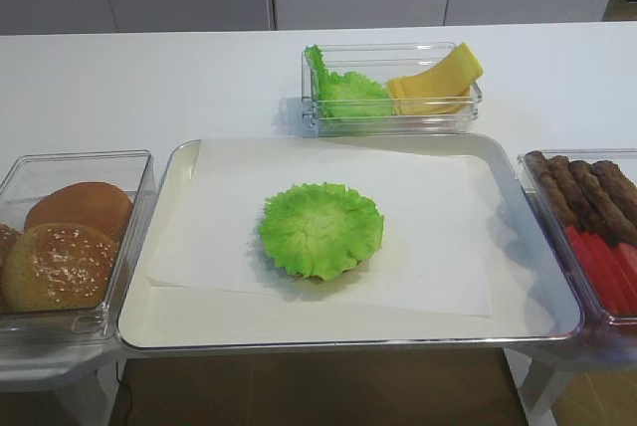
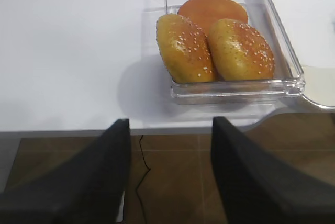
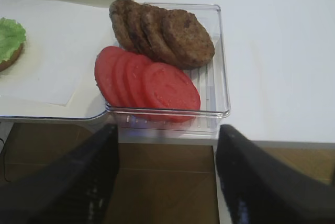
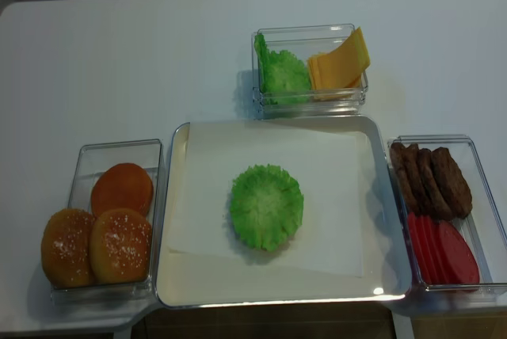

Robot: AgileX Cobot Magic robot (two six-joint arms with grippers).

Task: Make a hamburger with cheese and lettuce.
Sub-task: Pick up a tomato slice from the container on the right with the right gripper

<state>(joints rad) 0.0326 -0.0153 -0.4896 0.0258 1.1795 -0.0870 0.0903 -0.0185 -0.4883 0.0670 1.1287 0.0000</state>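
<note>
The hamburger [image 1: 321,230] sits in the middle of the paper-lined tray [image 1: 169,317], a ruffled green lettuce leaf [image 4: 266,206] covering its bun base. In the right wrist view the hamburger's edge [image 3: 10,43] shows at the far left. More lettuce [image 1: 343,93] and fanned yellow cheese slices [image 1: 438,78] stand in a clear box behind the tray. Neither arm shows in the high views. My right gripper [image 3: 167,135] hangs open and empty off the table's front edge, before the box of red slices. My left gripper [image 2: 171,124] is open and empty too, before the bun box.
A clear box [image 4: 119,299] left of the tray holds three brown buns [image 2: 214,46]. A clear box [image 3: 222,98] on the right holds brown patties [image 3: 167,33] and red tomato slices [image 3: 152,85]. Brown floor lies below the table's front edge [image 2: 63,132].
</note>
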